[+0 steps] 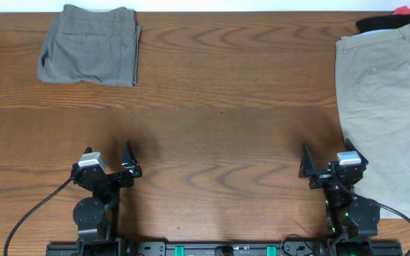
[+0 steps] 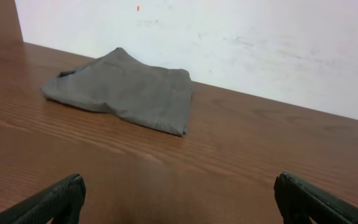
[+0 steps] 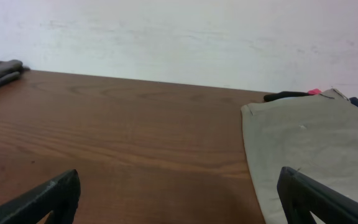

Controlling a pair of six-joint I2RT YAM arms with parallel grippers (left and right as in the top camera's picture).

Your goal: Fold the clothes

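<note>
Left hand (image 2: 178, 198), right hand (image 3: 179, 194): agape (empty)

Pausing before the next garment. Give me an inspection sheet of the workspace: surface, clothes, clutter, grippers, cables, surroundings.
Surface: wooden table, bare wood across the middle.
Job's things: grey-green shorts folded at the far left; tan shorts spread flat along the right edge; black garment and red garment bunched behind them at the far right corner.
Clutter: nothing seen.
Grippers: left gripper and right gripper both open, empty, at the near edge.
Cables: left cable and right cable trail from the grippers, the left apart from the clothes, the right across the near end of the tan shorts.
Surroundings: white wall behind the table.
</note>
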